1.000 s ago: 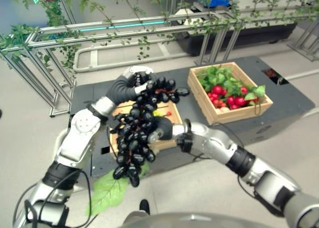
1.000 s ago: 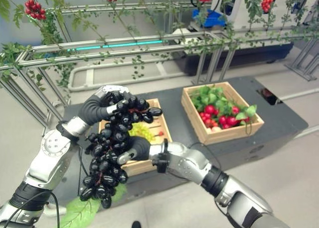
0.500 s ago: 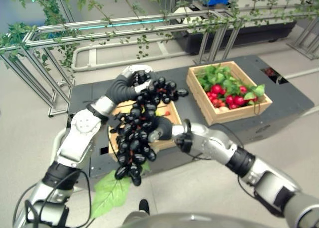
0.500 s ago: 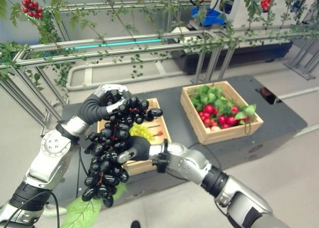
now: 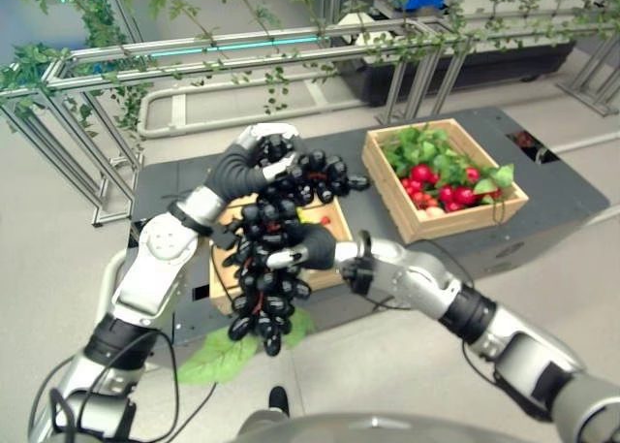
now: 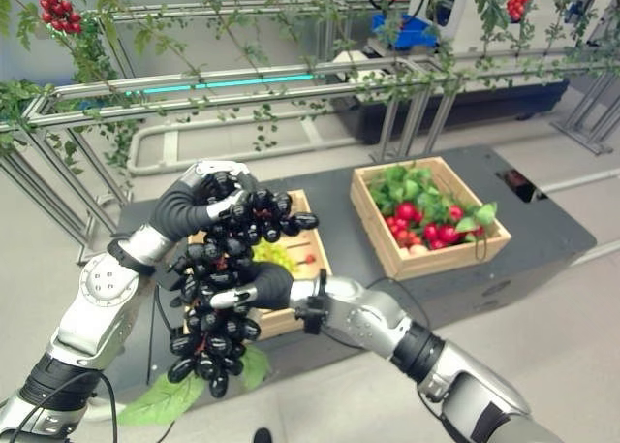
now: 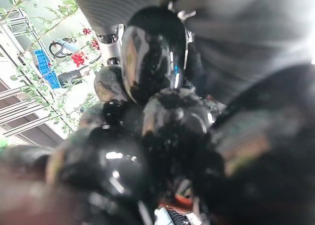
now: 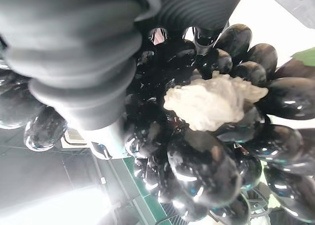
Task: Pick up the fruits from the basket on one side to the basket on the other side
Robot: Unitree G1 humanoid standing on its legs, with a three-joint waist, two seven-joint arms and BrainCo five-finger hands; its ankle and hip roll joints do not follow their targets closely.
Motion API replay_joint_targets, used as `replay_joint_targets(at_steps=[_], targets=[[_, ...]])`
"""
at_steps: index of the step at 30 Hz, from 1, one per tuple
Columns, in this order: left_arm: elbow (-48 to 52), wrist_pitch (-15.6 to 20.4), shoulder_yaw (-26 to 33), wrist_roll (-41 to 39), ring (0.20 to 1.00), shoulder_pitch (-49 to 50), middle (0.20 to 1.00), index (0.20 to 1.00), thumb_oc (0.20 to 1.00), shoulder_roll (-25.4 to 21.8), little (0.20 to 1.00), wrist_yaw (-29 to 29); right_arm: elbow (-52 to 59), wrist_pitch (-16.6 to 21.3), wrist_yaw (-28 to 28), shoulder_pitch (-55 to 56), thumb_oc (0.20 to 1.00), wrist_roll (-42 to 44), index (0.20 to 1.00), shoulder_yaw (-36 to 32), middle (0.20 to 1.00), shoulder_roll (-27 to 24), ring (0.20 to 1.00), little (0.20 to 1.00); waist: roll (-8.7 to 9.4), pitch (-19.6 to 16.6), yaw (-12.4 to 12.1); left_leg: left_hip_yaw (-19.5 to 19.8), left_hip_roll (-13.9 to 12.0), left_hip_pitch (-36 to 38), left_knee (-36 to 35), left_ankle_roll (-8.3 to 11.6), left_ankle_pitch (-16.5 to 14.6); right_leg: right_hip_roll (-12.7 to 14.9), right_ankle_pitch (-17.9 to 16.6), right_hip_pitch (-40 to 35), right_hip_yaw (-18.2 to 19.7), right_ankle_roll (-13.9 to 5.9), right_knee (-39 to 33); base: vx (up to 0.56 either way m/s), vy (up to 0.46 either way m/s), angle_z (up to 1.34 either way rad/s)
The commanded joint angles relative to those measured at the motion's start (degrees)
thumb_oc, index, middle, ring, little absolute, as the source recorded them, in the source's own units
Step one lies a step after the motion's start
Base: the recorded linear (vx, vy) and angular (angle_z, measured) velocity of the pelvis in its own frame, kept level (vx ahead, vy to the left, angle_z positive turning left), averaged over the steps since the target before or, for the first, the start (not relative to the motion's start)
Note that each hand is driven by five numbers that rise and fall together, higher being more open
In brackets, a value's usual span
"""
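Observation:
A long bunch of black grapes [image 5: 266, 278] hangs in the air over the near-left wooden basket [image 5: 329, 273]. My left hand [image 5: 247, 167] is curled round the top of the bunch. From the right, my right hand [image 5: 308, 247] grips the bunch's middle, with a silver finger [image 6: 231, 295] across the grapes. Glossy grapes [image 8: 206, 171] press close in the right wrist view, and grapes [image 7: 152, 62] crowd the left wrist view too. The right-hand basket [image 5: 455, 220] holds red fruits [image 5: 441, 193] and green leaves. Pale green grapes [image 6: 276, 254] lie in the left basket.
Both baskets stand on a dark low table [image 5: 562, 201]. A large green leaf [image 5: 228, 356] dangles below the bunch by the table's near edge. A metal frame with vines [image 5: 194, 60] runs behind the table. Bare floor lies at the front right.
My right hand's fingers have closed round the middle of the bunch. The bunch's lower end has swung slightly right, and the green leaf has shifted with it.

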State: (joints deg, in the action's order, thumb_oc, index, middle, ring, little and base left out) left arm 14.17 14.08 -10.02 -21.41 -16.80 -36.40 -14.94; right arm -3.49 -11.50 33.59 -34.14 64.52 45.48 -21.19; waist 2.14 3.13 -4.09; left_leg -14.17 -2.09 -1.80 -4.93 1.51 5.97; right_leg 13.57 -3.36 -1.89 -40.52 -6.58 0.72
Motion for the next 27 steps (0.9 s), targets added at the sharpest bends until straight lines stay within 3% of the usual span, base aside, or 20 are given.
replay_joint_targets(at_steps=[1,13,14,27], targets=[[-0.3,3.5,1.8,0.3,0.200,-4.0,0.200,0.200,0.200,0.6,0.200,2.4,5.3,2.6,3.2,-1.6,0.200,4.8,0.200,0.6,0.200,5.5,0.200,0.200,1.70,-0.3,-1.1,-0.9,1.8,5.4,0.4,1.91,-7.2,-0.2,-3.9,4.4,1.2,-1.32,0.1,0.00,0.000,0.00],[-0.1,3.6,1.9,-0.3,0.200,-3.5,0.200,0.200,0.200,1.2,0.200,2.5,5.2,2.7,3.2,-1.7,0.200,5.4,0.200,0.5,0.200,5.7,0.200,0.200,1.66,-0.2,-1.1,-0.9,1.7,5.5,0.4,1.90,-7.3,-0.2,-3.9,4.4,1.4,-1.25,0.1,0.00,0.000,0.00],[-0.2,3.4,1.9,-0.7,1.000,-3.3,1.000,1.000,1.000,1.5,1.000,2.4,5.2,2.5,3.4,-1.5,0.200,5.3,0.200,0.6,0.200,5.7,0.200,0.200,1.61,-0.2,-1.1,-0.9,1.7,5.5,0.4,1.92,-7.2,-0.2,-3.9,4.4,1.4,-1.23,0.1,0.00,0.000,0.00],[1.1,3.4,2.7,-7.1,1.000,-2.0,1.000,1.000,1.000,-0.8,1.000,-1.3,5.0,2.3,4.1,-1.9,0.200,5.2,0.200,0.0,0.200,3.2,0.200,0.200,1.64,-0.1,-1.1,-0.9,1.7,5.7,0.5,1.89,-7.3,-0.3,-3.7,4.3,1.4,-1.20,0.2,0.00,0.000,0.00]])
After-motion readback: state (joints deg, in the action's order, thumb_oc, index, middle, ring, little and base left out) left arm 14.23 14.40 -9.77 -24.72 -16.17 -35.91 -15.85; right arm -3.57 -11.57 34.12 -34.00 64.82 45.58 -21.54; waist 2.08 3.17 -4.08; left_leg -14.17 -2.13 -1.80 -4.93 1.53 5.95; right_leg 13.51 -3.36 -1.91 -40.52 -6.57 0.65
